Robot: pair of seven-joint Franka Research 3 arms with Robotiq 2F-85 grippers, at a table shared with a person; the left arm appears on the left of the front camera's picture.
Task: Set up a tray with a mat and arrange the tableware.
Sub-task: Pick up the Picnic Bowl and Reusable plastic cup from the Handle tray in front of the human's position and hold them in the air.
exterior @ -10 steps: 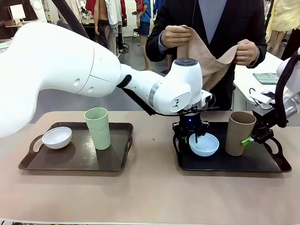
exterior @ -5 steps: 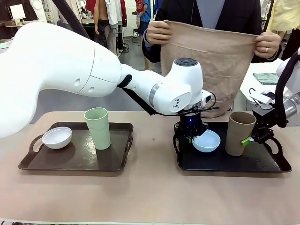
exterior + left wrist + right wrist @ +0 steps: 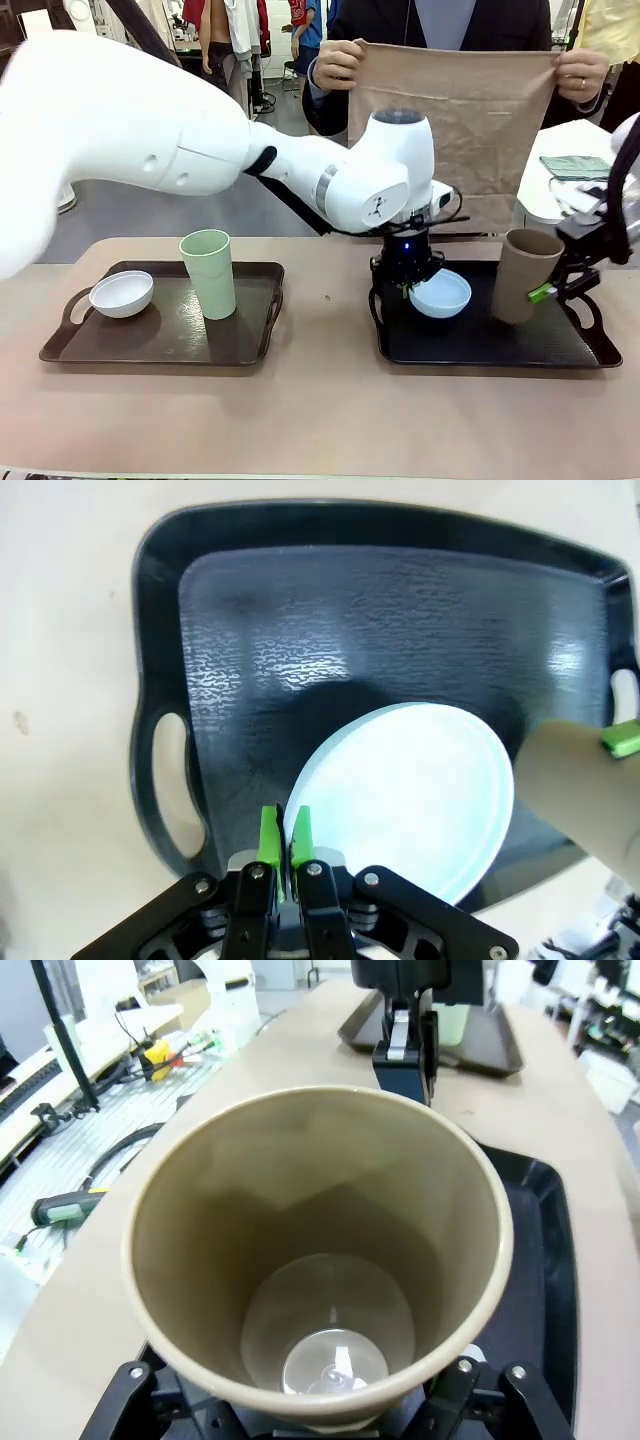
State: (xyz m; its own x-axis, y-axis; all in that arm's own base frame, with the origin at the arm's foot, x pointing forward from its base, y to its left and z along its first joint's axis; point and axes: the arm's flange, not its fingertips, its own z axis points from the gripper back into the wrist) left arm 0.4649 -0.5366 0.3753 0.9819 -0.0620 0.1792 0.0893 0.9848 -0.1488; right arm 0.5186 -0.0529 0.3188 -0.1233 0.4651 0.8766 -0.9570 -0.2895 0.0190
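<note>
Left tray (image 3: 60, 345) on the bench (image 3: 320, 420): white bowl (image 3: 121, 293) and green cup (image 3: 208, 273) are standing in it side by side, well apart from both arms.

Left gripper (image 3: 408, 287) is reaching across to the right tray (image 3: 470, 345). It is pinching the near-left rim of the light blue bowl (image 3: 442, 293) with its pads almost together. The bowl is hanging to the right of the gripper, tilted, and looks lifted off the tray floor; the wrist view shows its shadow beneath it.

Right gripper (image 3: 548, 290) is gripping the tan cup (image 3: 523, 275) with jaws wide around the wall. The cup is sitting to the gripper's left, leaning off vertical with its mouth up, over the tray's right half. Can't tell if its base is touching the tray.

The person's hands (image 3: 337, 66) are holding the mat (image 3: 450, 110) spread flat, hanging behind and above the right tray.

My read is that the mat is going into that tray next. Both pieces are over its floor, so each arm needs to carry its piece up or outward to clear the drop path.
</note>
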